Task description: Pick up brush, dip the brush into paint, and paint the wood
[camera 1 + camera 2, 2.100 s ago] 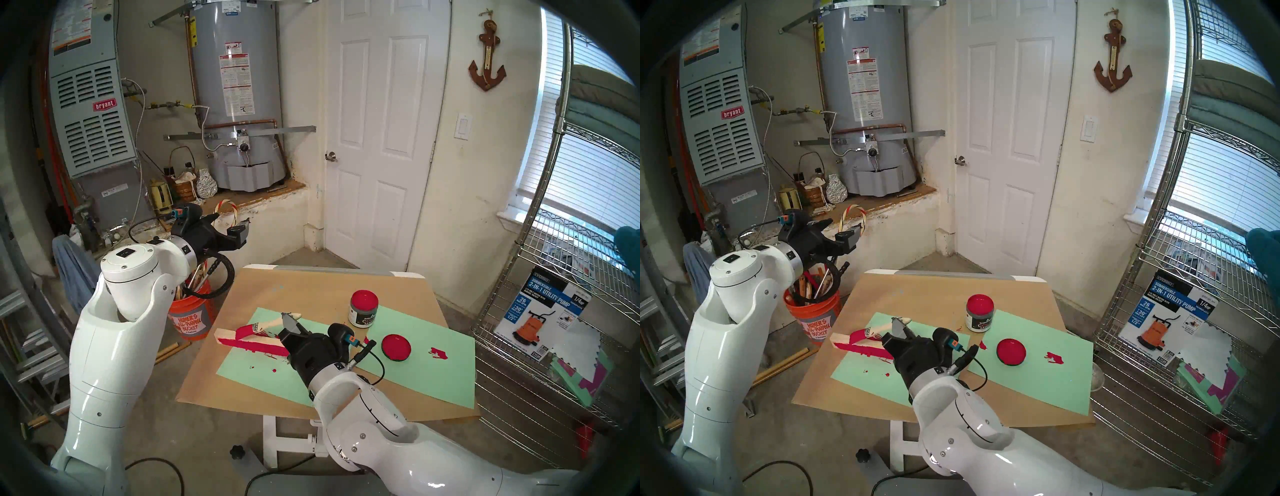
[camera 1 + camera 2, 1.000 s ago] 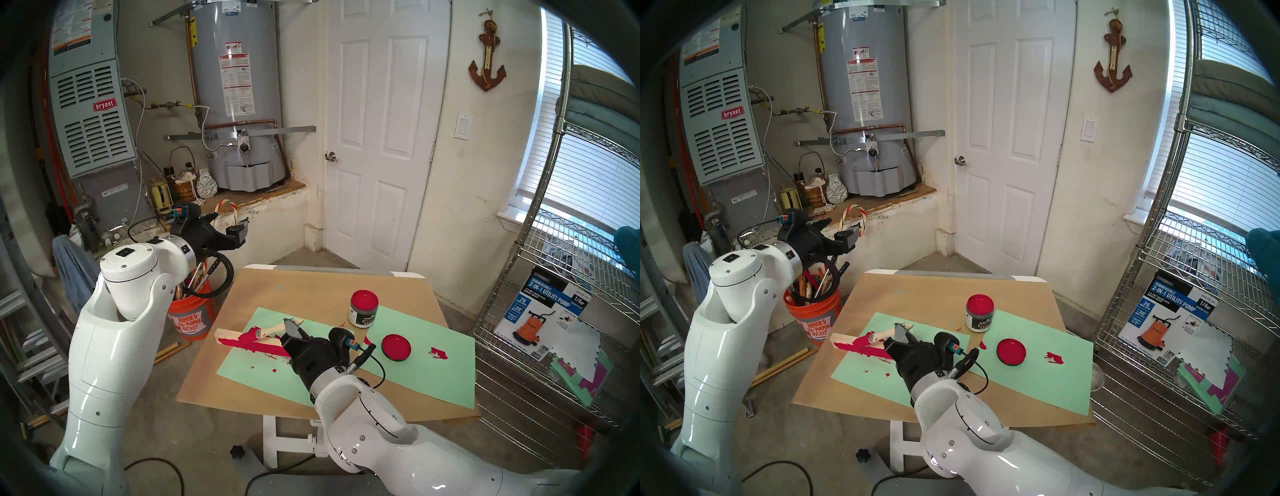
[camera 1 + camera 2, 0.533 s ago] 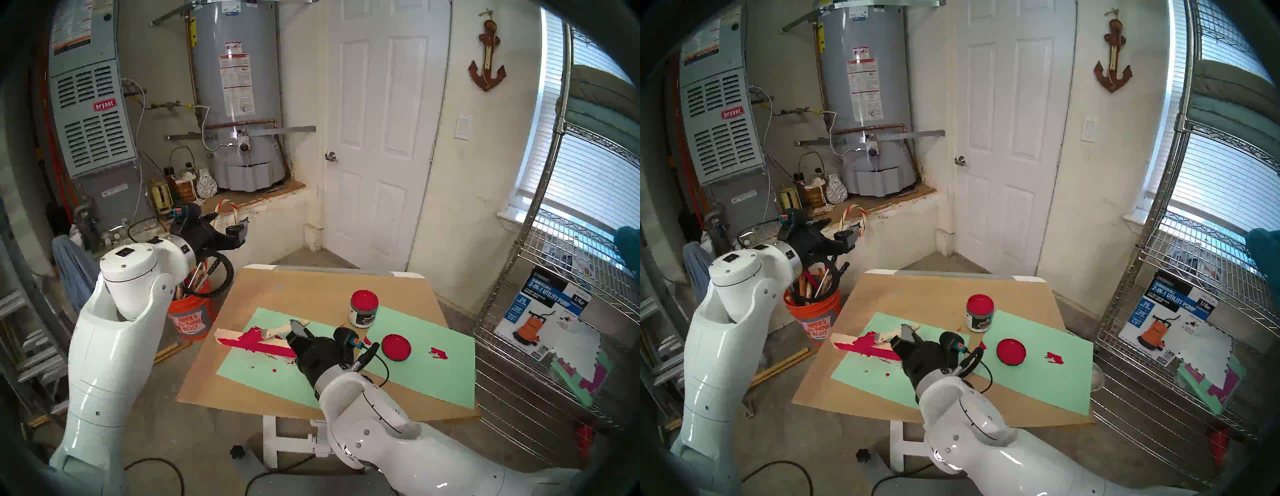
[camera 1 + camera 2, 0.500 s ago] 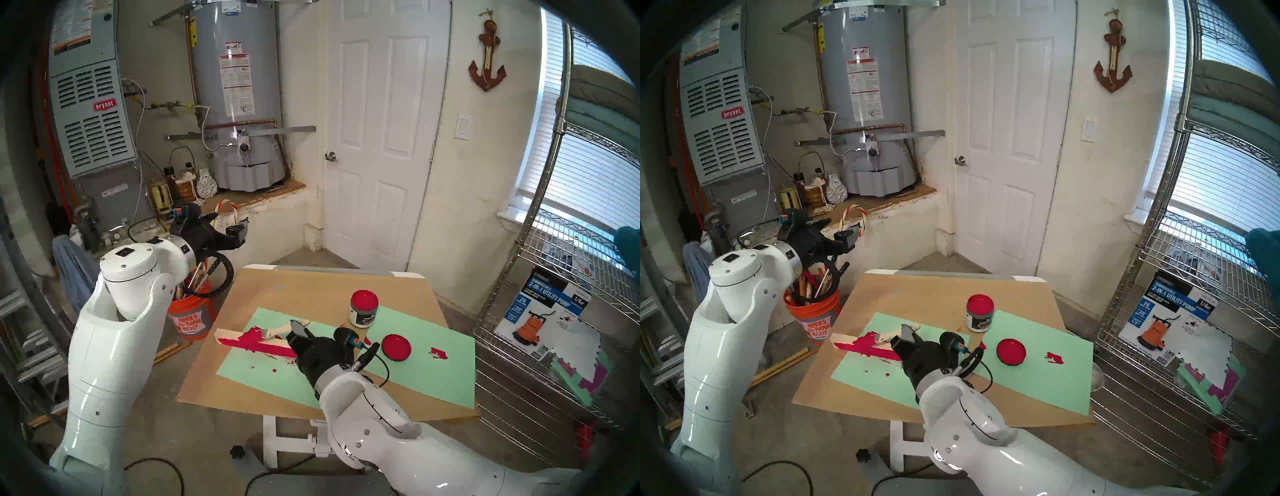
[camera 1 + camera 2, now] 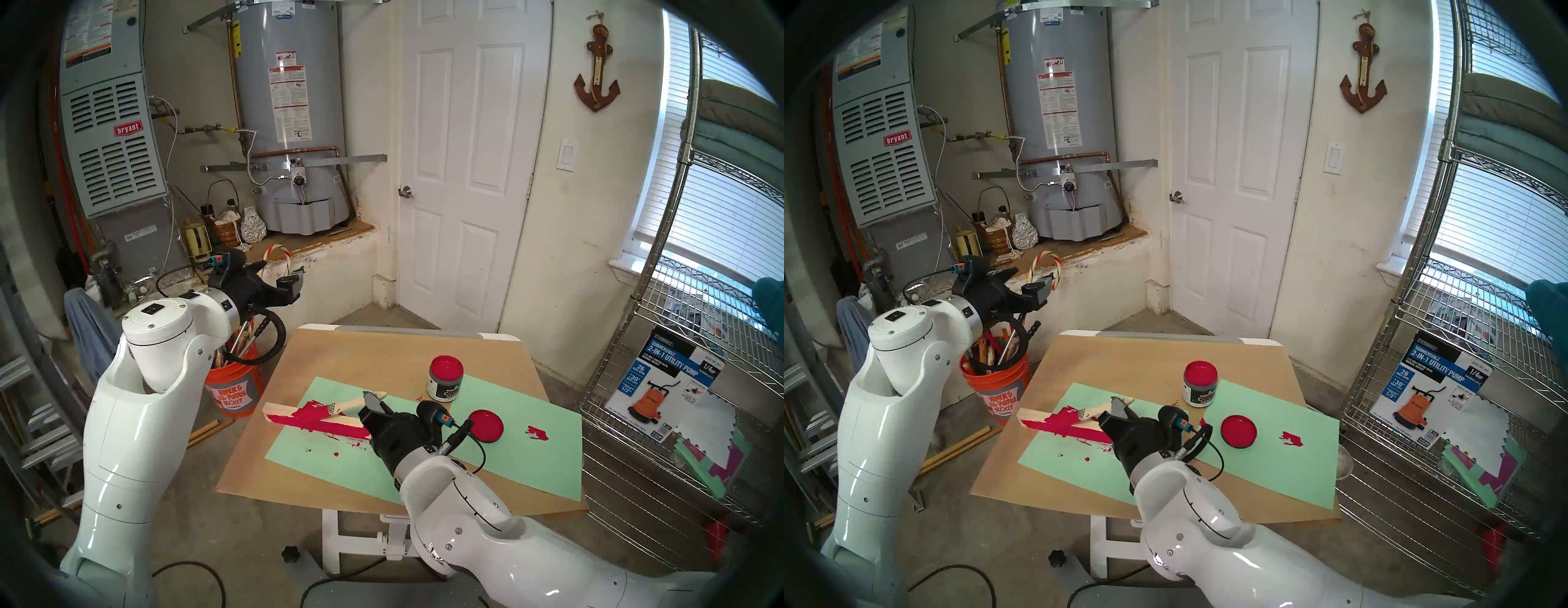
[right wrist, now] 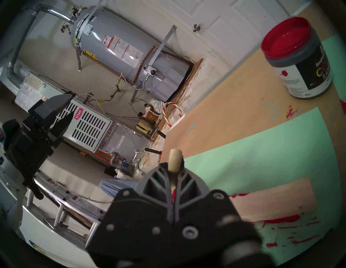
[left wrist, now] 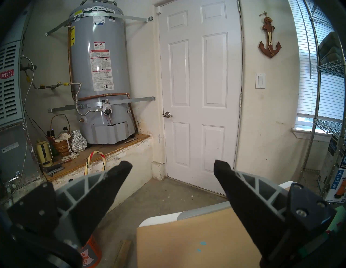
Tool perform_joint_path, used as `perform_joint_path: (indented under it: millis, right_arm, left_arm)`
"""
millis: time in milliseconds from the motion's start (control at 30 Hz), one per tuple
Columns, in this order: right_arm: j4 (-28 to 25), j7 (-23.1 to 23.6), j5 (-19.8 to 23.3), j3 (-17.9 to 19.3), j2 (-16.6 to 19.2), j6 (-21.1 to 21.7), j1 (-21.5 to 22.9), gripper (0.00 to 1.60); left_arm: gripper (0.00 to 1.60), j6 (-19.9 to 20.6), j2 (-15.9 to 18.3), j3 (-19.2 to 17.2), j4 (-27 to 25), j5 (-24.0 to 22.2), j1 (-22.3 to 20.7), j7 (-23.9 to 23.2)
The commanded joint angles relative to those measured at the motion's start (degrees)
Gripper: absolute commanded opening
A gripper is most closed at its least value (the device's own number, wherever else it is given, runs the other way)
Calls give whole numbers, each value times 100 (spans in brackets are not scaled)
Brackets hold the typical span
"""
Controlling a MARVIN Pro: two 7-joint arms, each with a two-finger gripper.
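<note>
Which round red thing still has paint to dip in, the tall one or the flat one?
The tall one: the open paint jar with the dark label, standing on the brown board, its top glossy red. The flat red lid lies on the green paper, farther from the right gripper.

Both head views look down from above the near edge of the table (image 5: pixel 382 348), facing the door (image 5: pixel 466 170), nearly alike. The left wrist view sits high off the table's left side, level, facing that door. The right wrist view is tilted, close over the green paper (image 6: pixel 262 159); both share the water heater (image 7: pixel 99 74).
</note>
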Motion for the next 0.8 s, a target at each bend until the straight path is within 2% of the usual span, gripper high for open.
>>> perform_joint_path:
  millis: [0, 767]
  right_arm:
    - [-194, 31, -88, 21, 73, -98, -60, 0]
    - [-470, 94, -113, 199, 430, -171, -328, 0]
  left_arm:
    - [160, -37, 6, -17, -86, 4, -76, 2]
    - [160, -43, 23, -8, -86, -17, -75, 19]
